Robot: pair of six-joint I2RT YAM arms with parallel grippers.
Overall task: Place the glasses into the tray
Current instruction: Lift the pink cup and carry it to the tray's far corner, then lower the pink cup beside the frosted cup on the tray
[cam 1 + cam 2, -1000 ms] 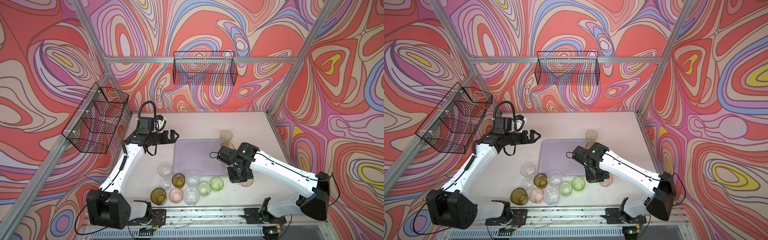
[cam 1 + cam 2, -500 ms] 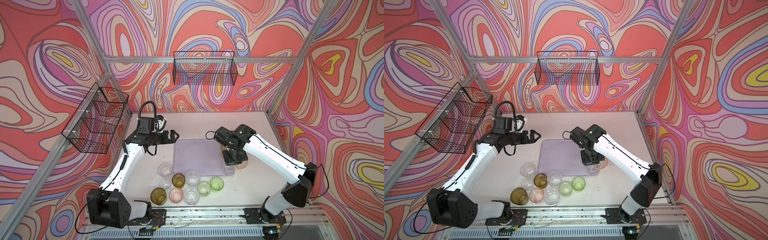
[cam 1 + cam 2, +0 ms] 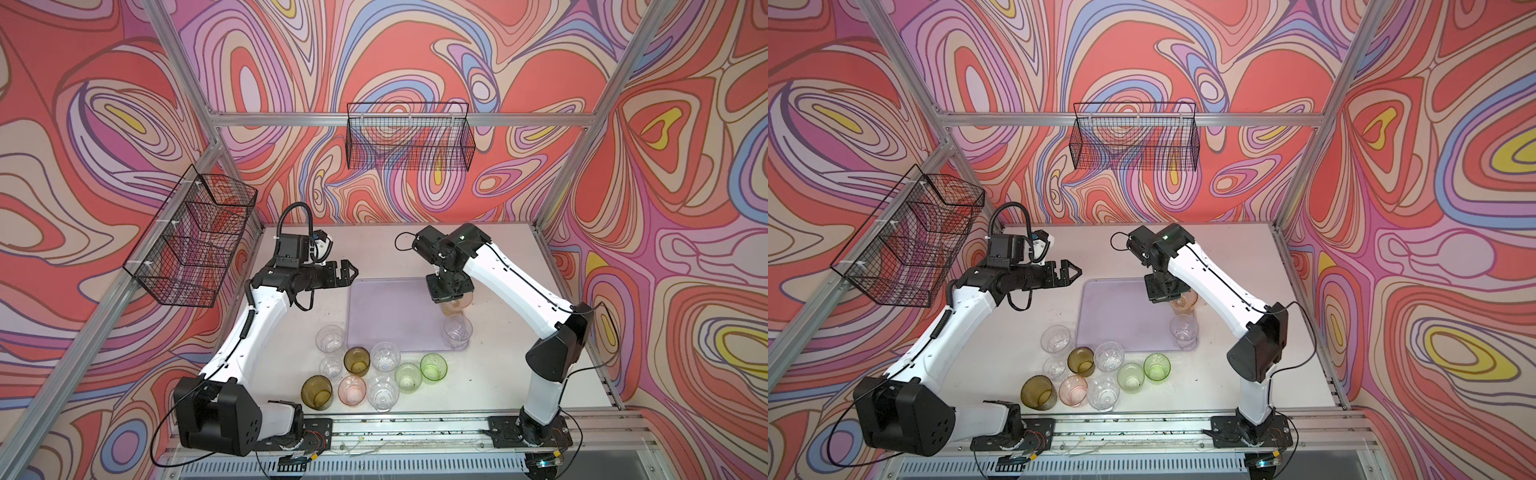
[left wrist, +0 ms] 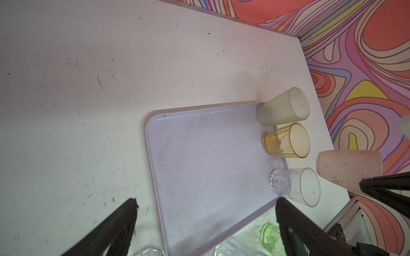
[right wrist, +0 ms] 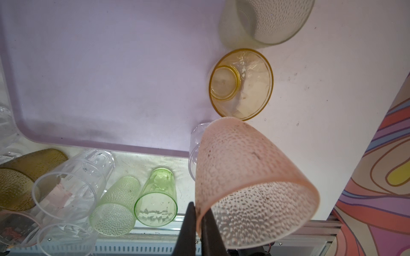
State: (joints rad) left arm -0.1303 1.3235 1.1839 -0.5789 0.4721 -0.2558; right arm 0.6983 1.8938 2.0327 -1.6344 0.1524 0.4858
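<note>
The pale lilac tray (image 3: 390, 316) (image 3: 1121, 316) lies mid-table. My right gripper (image 5: 200, 207) is shut on the rim of a pink textured glass (image 5: 244, 172) (image 3: 455, 306), held in the air over the tray's right edge. Along that edge stand a clear glass (image 3: 456, 330) (image 4: 295, 186), a yellow glass (image 4: 286, 140) (image 5: 240, 84) and a taller pale textured glass (image 4: 282, 107). Several more glasses stand on the table in front of the tray, among them an olive one (image 3: 356, 360) and a bright green one (image 3: 433, 366). My left gripper (image 3: 349, 272) (image 4: 206, 200) hangs open and empty by the tray's far left corner.
Black wire baskets hang on the left wall (image 3: 191, 237) and on the back wall (image 3: 409, 137). The right arm's white links (image 3: 519, 291) stretch over the table right of the tray. An aluminium rail (image 3: 415, 428) runs along the front edge.
My right arm has carried the pink glass from the table's front right back to above the tray's right edge. The left arm has not moved.
</note>
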